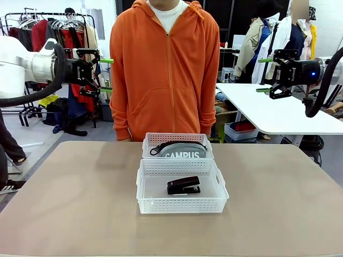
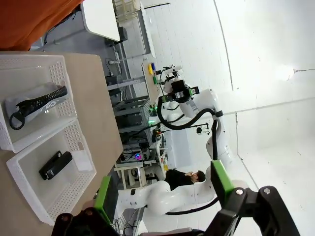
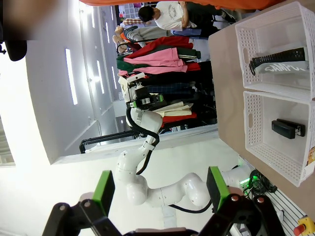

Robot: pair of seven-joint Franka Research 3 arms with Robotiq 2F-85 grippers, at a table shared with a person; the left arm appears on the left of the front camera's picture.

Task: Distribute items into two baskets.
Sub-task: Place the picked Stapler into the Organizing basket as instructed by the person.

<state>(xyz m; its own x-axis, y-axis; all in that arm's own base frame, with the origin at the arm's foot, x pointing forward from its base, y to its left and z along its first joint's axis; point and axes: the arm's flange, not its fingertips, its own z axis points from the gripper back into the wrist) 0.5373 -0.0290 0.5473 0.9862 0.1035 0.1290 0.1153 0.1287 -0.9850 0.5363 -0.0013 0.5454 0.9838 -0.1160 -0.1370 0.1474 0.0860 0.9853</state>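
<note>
The pouch [image 1: 180, 151] lies in the far basket [image 1: 149, 143] and the stapler [image 1: 184, 186] in the near basket [image 1: 180, 205], both at the surface [image 1: 80, 203] middle. Both the left end effector [image 1: 106, 75] and the right end effector [image 1: 263, 75] are wide open, holding nothing, high above the side edges. The distribution looks complete; best to keep both arms away.

Two white baskets on the worktop [image 1: 64, 214]: a far basket [image 1: 153, 140] and a near basket [image 1: 182, 204]. One grey pouch [image 1: 185, 152] in the far one, one black stapler [image 1: 184, 186] in the near one
</note>
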